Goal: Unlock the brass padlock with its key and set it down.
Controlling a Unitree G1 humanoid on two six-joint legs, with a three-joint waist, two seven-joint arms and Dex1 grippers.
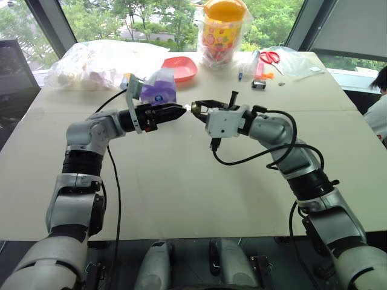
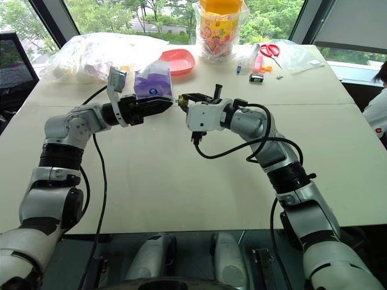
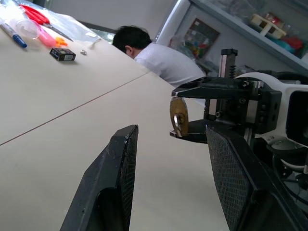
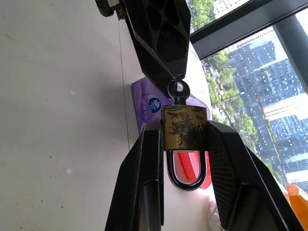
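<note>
Right gripper (image 4: 185, 144) clamps brass padlock (image 4: 185, 127) mid-air above table (image 1: 181, 181), key (image 4: 178, 90) seated. Left gripper (image 3: 168, 159) half-spread at key bow — pinch squarely, twist without tugging — keep padlock steady.

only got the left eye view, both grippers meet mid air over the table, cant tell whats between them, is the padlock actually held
Observer: Yes. In the right wrist view the brass padlock sits clamped between the right gripper's two fingers.
Operator: which way is it facing
Observer: Shackle back toward the right wrist, keyhole end out toward the left gripper.
Operator: and the key
Observer: The key is in the keyhole end, its round head sticking out, right at the tip of a left finger.
Operator: is left gripping it
Observer: Not clearly. In the left wrist view its fingers stand apart, the padlock beyond the gap between them.
</note>
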